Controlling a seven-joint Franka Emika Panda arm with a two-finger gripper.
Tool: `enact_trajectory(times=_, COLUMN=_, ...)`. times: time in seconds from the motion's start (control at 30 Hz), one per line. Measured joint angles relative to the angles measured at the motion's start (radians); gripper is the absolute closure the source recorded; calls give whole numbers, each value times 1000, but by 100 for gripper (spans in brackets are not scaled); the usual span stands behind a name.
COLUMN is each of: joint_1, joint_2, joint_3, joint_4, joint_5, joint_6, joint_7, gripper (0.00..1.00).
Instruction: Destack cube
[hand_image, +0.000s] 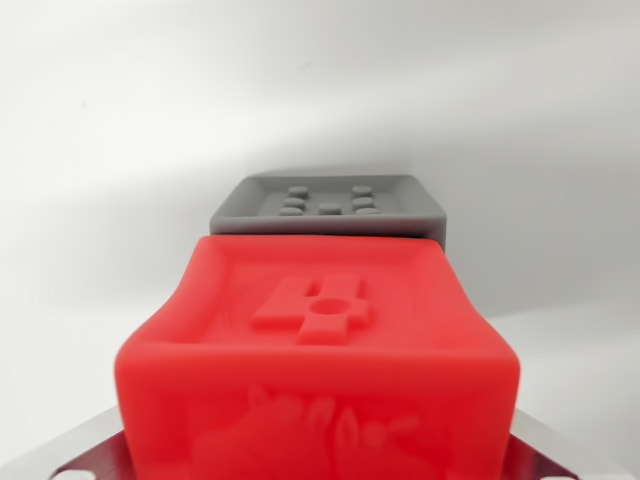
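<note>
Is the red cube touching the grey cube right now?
Cannot tell. In the wrist view the red cube fills the foreground and overlaps the grey cube's lower edge, hiding any contact or gap between them.

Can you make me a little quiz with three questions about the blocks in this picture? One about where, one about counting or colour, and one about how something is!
1. Where is the grey block?
A. Behind the red block
B. In front of it
C. Far off to one side

2. How many raised dots are on the grey block?
A. Two
B. Seven
C. Twelve

3. What is on the red block's top?
A. Nothing, it is smooth
B. A raised 4
C. A sticker of a star

Answers: 1 A, grey shows beyond red. 2 B, seven bumps can be counted. 3 B, a 4 stands out.
</note>
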Motion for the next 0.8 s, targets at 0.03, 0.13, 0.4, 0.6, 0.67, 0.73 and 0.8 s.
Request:
enact_trajectory(times=0.03, joint_1=0, joint_2=0, joint_3=0, joint_4=0, joint_5=0, joint_6=0, joint_7=0, gripper=100)
enact_trajectory(times=0.13, joint_1=0, joint_2=0, joint_3=0, joint_4=0, joint_5=0, joint_6=0, joint_7=0, gripper=100)
enact_trajectory(times=0.4, joint_1=-1, joint_2=-14, joint_3=1, joint_4=-1, joint_5=3, joint_6=-10, joint_7=-3, gripper=100)
enact_trajectory(times=0.6, joint_1=-1, joint_2=-48, joint_3=6, joint_4=-5, joint_5=17, joint_6=-39, joint_7=-12, gripper=100)
enact_trajectory(times=0.67, joint_1=-1, joint_2=-63, joint_3=7, joint_4=-7, joint_5=23, joint_6=-52, joint_7=-16, gripper=100)
enact_trajectory(times=0.73, joint_1=-1, joint_2=-74, joint_3=8, joint_4=-8, joint_5=27, joint_6=-61, joint_7=-19, gripper=100)
enact_trajectory(times=0.8, joint_1=-1, joint_2=-90, joint_3=9, joint_4=-10, joint_5=34, joint_6=-74, joint_7=-23, gripper=100)
